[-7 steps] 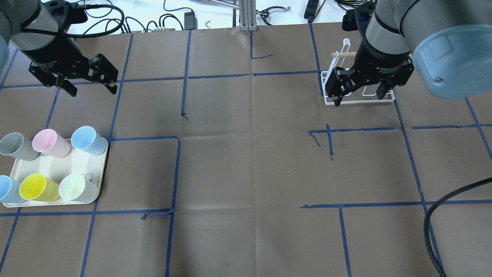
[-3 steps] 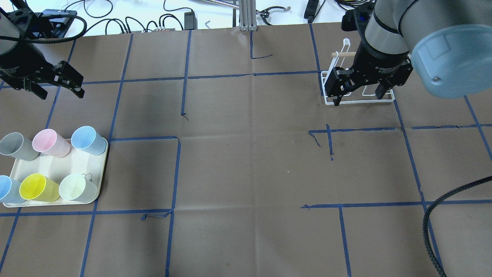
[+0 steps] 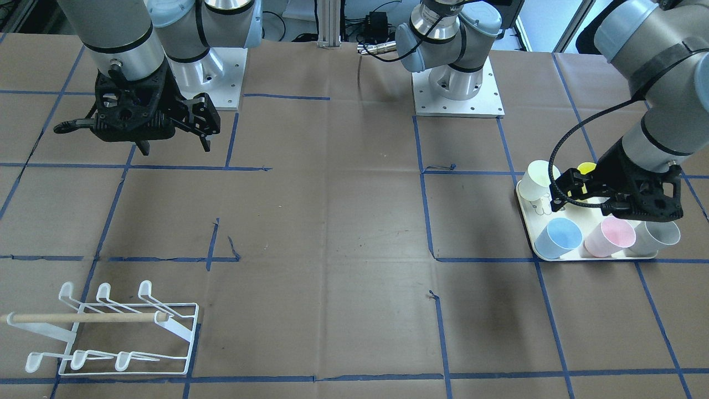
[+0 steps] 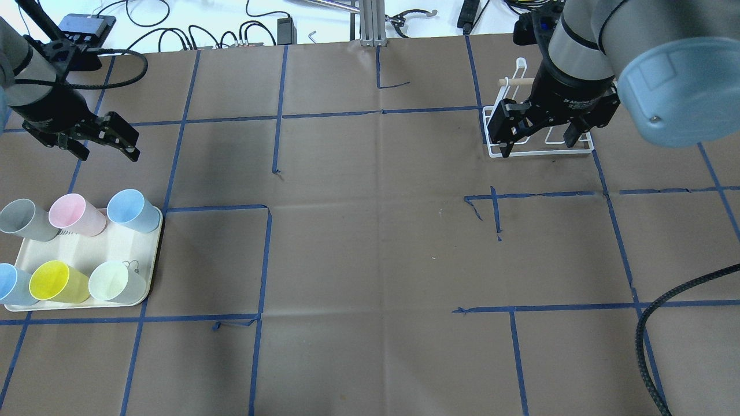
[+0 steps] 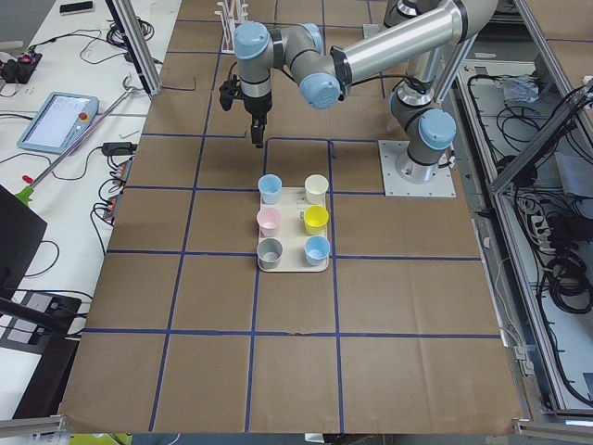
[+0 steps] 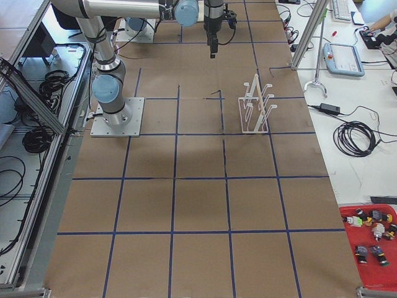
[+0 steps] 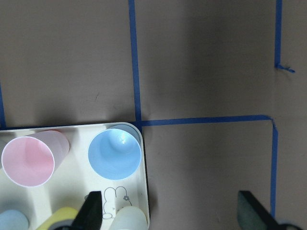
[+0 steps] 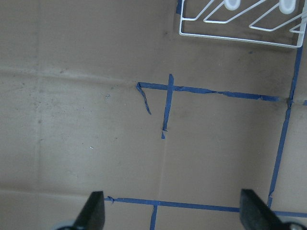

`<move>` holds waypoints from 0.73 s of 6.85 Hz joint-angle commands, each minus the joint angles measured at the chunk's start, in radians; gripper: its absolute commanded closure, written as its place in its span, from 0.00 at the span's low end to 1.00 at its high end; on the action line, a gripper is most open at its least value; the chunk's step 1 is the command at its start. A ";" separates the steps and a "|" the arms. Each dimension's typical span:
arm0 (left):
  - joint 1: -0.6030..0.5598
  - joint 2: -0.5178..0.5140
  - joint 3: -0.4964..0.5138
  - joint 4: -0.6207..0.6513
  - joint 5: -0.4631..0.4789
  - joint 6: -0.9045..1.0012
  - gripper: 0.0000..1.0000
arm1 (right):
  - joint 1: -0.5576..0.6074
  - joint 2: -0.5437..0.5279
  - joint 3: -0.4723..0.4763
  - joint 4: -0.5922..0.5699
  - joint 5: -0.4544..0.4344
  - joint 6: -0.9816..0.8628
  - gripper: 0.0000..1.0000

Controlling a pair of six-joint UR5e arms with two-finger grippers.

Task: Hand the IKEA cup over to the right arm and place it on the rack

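Observation:
Several pastel IKEA cups stand upright on a cream tray (image 4: 81,254): grey (image 4: 23,219), pink (image 4: 72,214) and blue (image 4: 132,209) in the far row, yellow (image 4: 55,281) and pale green (image 4: 115,281) nearer. My left gripper (image 4: 107,151) hangs open above the table just beyond the tray, holding nothing. In the left wrist view the blue cup (image 7: 114,153) and pink cup (image 7: 28,160) lie below the open fingers (image 7: 91,211). The right arm's gripper (image 4: 537,144) is open and empty, in front of the white wire rack (image 4: 581,149). The rack (image 3: 111,332) carries a wooden dowel (image 3: 83,318).
Blue tape lines (image 4: 266,260) grid the brown paper table cover. Cables and a metal post (image 4: 373,23) lie along the far edge. A black hose (image 4: 647,341) runs at the right. Both arm bases (image 3: 457,83) stand on the robot's side.
My left gripper swung left, away from the middle, then came down toward the tray's far edge. It stays open. The right gripper has barely shifted.

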 commanded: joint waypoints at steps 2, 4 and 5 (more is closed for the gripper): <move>0.054 -0.024 -0.176 0.179 0.000 0.089 0.01 | -0.001 0.010 0.001 -0.019 0.003 0.003 0.00; 0.054 -0.028 -0.295 0.301 0.000 0.089 0.01 | -0.001 0.022 0.000 -0.065 0.003 0.006 0.00; 0.054 -0.031 -0.333 0.338 0.001 0.089 0.01 | -0.001 0.023 0.003 -0.106 0.004 0.010 0.00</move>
